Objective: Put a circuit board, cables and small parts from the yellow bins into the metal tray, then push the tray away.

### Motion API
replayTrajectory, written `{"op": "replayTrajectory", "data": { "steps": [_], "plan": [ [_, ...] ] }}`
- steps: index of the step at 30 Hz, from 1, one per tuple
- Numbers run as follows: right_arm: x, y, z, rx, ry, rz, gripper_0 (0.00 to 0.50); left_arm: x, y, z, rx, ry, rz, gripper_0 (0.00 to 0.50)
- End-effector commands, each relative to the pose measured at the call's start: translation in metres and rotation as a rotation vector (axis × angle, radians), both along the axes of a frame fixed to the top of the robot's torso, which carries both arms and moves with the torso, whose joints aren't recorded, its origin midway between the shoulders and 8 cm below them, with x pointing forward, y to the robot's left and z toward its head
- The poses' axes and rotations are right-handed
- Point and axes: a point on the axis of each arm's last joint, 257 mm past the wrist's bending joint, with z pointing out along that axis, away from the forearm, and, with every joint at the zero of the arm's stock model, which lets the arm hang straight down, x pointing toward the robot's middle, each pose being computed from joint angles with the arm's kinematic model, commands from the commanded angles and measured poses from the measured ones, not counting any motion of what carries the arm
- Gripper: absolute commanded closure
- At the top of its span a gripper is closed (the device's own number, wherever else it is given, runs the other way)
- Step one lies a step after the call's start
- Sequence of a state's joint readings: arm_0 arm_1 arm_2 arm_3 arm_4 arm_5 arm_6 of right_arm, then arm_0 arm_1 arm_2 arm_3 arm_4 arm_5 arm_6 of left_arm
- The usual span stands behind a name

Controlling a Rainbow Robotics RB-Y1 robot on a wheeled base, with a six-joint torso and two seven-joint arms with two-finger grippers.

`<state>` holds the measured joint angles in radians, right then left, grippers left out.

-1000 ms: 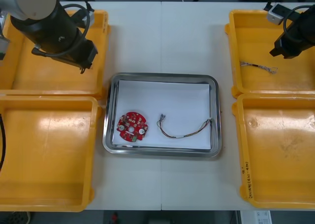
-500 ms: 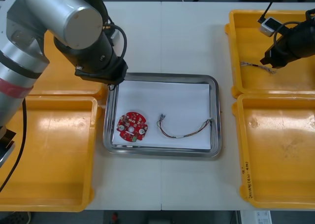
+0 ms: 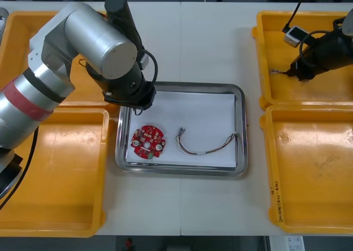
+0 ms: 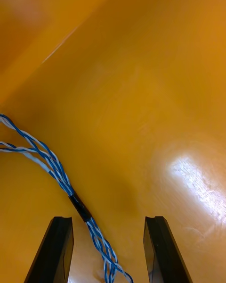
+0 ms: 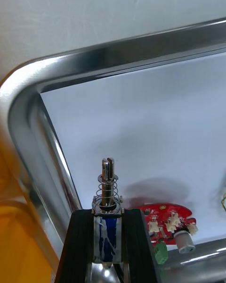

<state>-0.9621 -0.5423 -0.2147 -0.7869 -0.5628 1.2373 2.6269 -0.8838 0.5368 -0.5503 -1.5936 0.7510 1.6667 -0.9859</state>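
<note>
Clamping a small sprung metal part [image 5: 108, 184] over the shiny metal tray [image 5: 117, 54], left gripper [image 5: 108, 215] should release next; right gripper [image 4: 108, 224], wide, straddles a twisted blue-and-white cable [image 4: 52, 162].

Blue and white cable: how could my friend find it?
Look at the far yellow bin on the robot's right, where the right end effector hangs. The blue and white cable lies on its floor between the fingers. It is twisted and alone in its bin; the other cable lies in the metal tray, over which the left end effector holds a small metal part.
</note>
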Motion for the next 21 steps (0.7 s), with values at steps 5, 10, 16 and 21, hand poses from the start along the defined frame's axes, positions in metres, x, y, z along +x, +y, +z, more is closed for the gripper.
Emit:
{"op": "replayTrajectory", "data": {
  "steps": [5, 10, 16, 21],
  "plan": [
    [0.007, 0.013, 0.006, -0.002, -0.037, 0.034, 0.067, 0.01, -0.024, -0.004, -0.006, -0.023, -0.045, 0.499],
    [0.004, 0.01, -0.003, 0.004, -0.03, 0.026, 0.066, 0.013, -0.028, -0.014, -0.014, -0.029, -0.047, 0.499],
    [0.0, 0.006, -0.013, 0.005, -0.018, 0.023, 0.068, 0.015, -0.032, -0.019, -0.022, -0.035, -0.047, 0.499],
    [-0.003, 0.002, -0.023, 0.008, -0.013, 0.012, 0.066, 0.014, -0.032, -0.019, -0.026, -0.032, -0.043, 0.433]
  ]
}}
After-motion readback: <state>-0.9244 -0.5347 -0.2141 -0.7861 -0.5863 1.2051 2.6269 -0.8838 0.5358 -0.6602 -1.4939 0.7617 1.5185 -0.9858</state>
